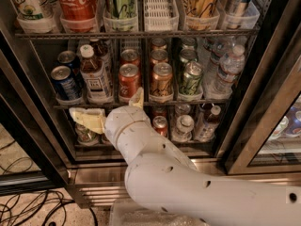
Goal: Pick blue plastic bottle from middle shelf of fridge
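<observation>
A: Middle shelf (188, 101), left to right?
B: Left cans (63, 81) in the first lane. Blue plastic bottle (94, 72) just right of them. Then three can lanes (162, 79). Water bottles (228, 69) far right.
A: Pincer?
B: Pincer (105, 100) in front of the shelf edge, just below the bottle, inside the fridge (28, 126) opening.

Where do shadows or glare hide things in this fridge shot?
Camera view: the middle shelf is evenly lit, the blue plastic bottle plain; the bottom rack is dim behind the gripper, which hangs at the middle shelf's front edge; bright patches wash the right glass door.
</observation>
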Controlling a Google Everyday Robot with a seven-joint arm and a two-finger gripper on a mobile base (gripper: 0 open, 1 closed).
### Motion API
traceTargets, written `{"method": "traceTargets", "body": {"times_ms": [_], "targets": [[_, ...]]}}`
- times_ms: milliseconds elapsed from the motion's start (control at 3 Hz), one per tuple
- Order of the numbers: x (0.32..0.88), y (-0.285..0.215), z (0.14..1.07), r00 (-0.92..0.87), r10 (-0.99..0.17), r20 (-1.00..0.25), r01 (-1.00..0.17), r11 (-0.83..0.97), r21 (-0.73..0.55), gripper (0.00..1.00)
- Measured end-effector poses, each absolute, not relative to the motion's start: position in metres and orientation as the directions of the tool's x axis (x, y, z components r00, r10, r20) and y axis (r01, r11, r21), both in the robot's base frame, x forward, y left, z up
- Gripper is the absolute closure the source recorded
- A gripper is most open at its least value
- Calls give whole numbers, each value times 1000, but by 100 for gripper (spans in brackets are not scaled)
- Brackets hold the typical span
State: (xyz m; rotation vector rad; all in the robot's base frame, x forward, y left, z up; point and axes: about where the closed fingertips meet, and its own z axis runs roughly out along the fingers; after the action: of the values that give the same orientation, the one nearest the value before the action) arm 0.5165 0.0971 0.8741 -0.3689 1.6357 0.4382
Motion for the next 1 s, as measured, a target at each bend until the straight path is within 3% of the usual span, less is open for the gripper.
{"method": "traceTargets", "body": {"times_ms": [333, 1000], "targets": [[523, 96, 879, -116, 94, -989, -467, 873, 138, 0], [530, 112, 867, -78, 14, -997, -457, 888, 48, 0]]}}
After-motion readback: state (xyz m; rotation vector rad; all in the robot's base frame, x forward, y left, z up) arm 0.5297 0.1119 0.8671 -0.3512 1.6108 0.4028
